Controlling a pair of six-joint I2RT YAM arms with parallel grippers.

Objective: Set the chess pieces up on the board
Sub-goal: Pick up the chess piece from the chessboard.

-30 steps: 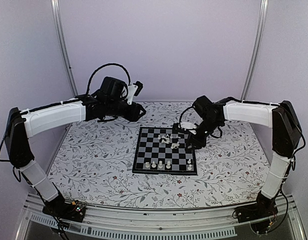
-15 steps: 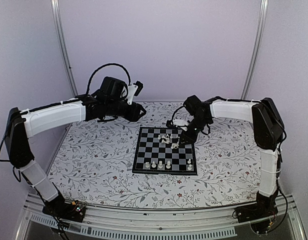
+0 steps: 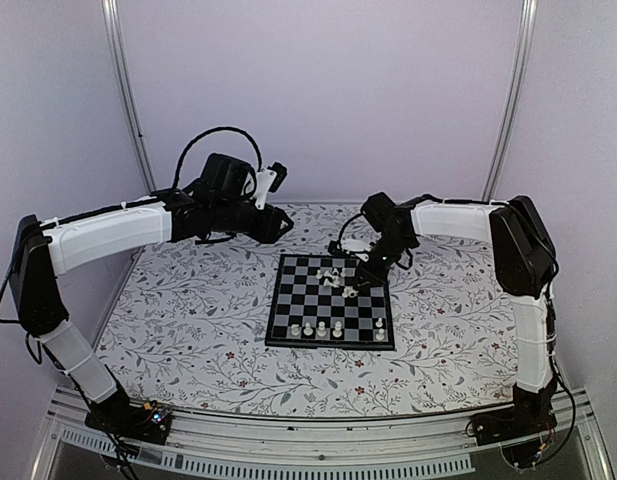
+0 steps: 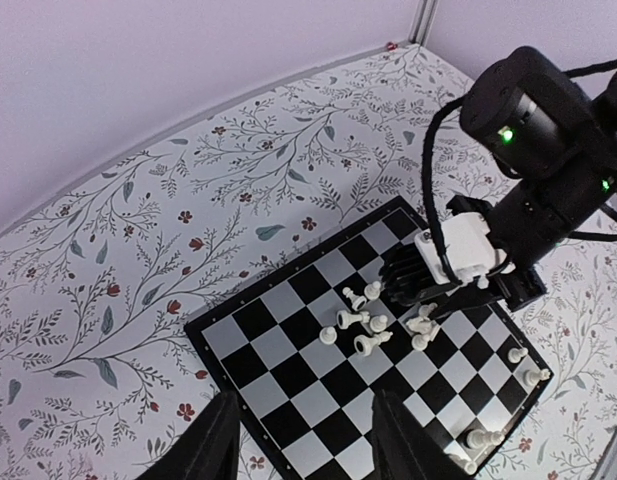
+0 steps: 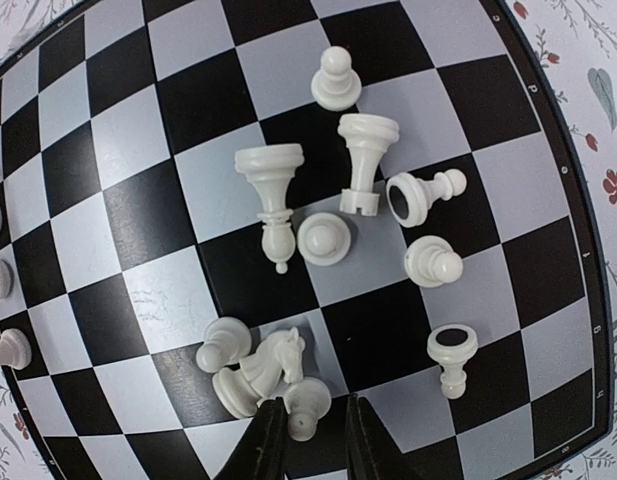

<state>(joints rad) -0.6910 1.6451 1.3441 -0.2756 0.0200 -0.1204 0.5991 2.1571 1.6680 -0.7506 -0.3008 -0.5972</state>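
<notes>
Here the right tool (image 5: 314,418) straddles one pawn (image 5: 306,397) on the board (image 5: 178,100).

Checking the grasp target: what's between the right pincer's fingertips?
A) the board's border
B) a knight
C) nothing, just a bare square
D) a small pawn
D: the right wrist view shows a small pawn sitting between the fingertips of the right pincer. The knight lies just beyond it on the board.
</notes>
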